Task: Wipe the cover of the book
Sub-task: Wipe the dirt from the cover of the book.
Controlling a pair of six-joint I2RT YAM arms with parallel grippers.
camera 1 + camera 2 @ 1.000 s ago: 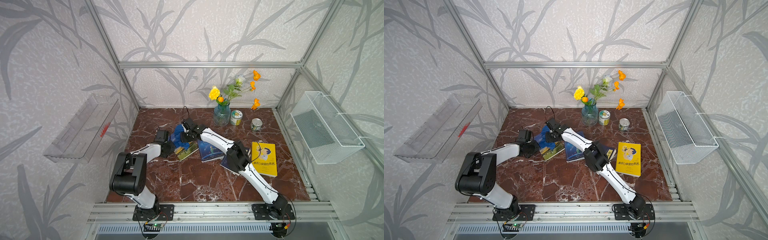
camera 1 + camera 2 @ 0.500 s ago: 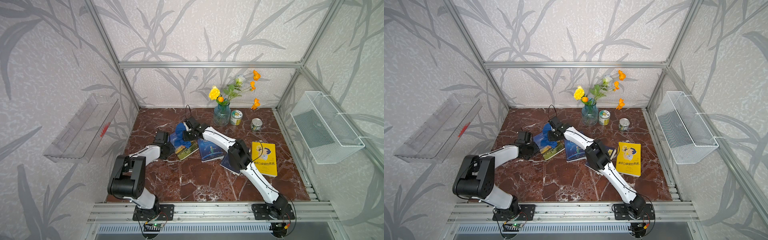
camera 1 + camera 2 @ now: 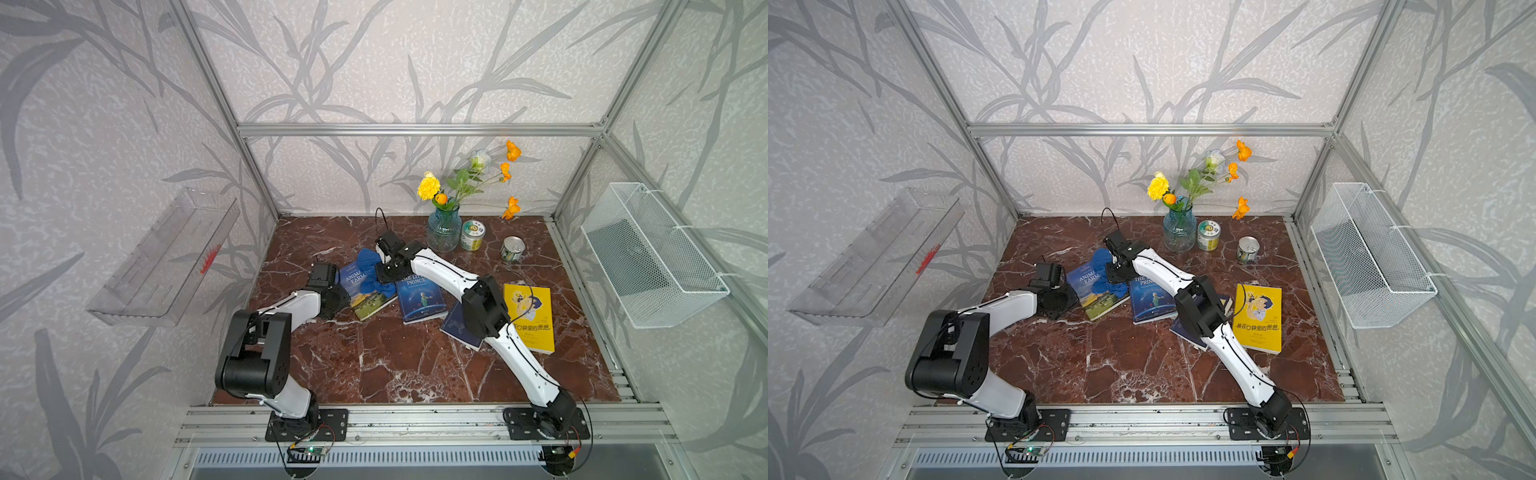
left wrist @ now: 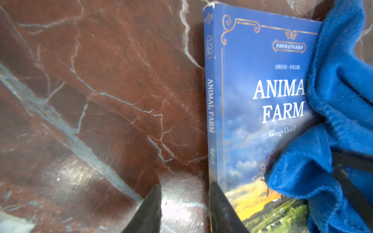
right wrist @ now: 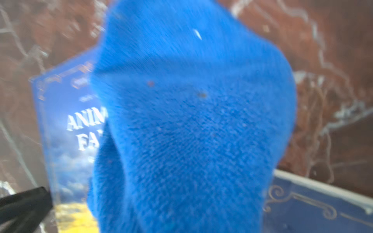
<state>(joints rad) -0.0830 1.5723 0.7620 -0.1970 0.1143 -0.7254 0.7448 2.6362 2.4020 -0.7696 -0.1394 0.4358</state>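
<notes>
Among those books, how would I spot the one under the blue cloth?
Find the flower vase at the back. Four books lie before it; take the one nearest the left gripper. Only its cover reads Animal Farm, above a sunlit field.

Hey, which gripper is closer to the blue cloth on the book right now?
Right. The right gripper is at the blue cloth, over the book; the left gripper is at the book's spine edge, apart from the cloth.

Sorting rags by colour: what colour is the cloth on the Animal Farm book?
Bright blue; the cloth shows best in the right wrist view.
</notes>
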